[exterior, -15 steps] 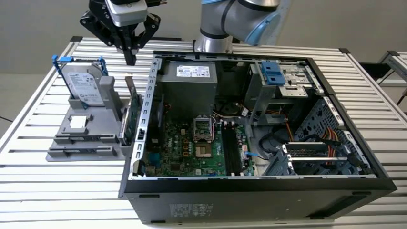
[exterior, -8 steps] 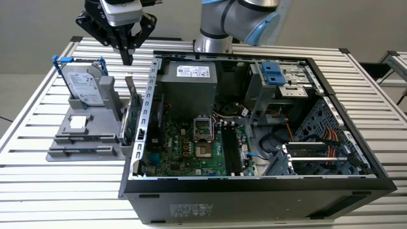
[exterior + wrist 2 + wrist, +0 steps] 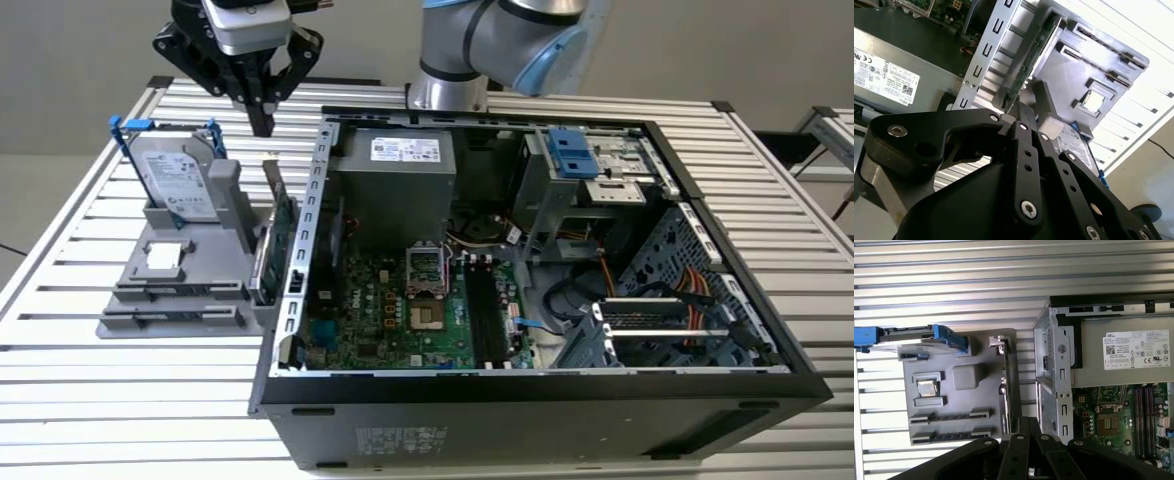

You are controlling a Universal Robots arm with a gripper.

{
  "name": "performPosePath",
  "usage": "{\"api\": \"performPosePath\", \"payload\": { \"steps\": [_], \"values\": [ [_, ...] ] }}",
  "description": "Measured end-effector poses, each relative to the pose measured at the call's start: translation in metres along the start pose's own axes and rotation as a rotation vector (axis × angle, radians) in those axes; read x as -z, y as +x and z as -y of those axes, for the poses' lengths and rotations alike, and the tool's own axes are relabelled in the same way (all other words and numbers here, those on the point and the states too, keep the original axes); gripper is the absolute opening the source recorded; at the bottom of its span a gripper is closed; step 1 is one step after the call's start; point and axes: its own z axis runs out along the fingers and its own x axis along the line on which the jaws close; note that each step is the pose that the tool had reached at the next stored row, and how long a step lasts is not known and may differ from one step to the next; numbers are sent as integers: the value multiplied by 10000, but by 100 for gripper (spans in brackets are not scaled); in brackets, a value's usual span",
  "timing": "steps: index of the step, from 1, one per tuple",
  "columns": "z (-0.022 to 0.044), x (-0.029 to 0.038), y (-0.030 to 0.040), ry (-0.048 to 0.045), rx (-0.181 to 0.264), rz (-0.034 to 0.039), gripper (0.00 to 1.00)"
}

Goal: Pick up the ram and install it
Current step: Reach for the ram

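Observation:
My gripper hangs fingers-down over the far end of the grey parts holder, between the hard drive and the case wall. Its black fingers are shut together, and I see nothing between them in both wrist views. The ram is in view. The two long slots of the grey holder each hold a ram stick. The black motherboard slots lie inside the open computer case, at the exterior view's right of the gripper.
A silver hard drive in a blue frame stands upright on the holder. An upright green expansion card stands against the case wall, just below the fingertips. A small square chip rests on the holder. The grey power supply fills the case's far corner.

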Motion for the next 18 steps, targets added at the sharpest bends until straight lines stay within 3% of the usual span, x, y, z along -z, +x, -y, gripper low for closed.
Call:
{"api": "performPosePath", "payload": {
  "steps": [18],
  "values": [
    [7,2,92,0,0,-1,0]
  ]
}}
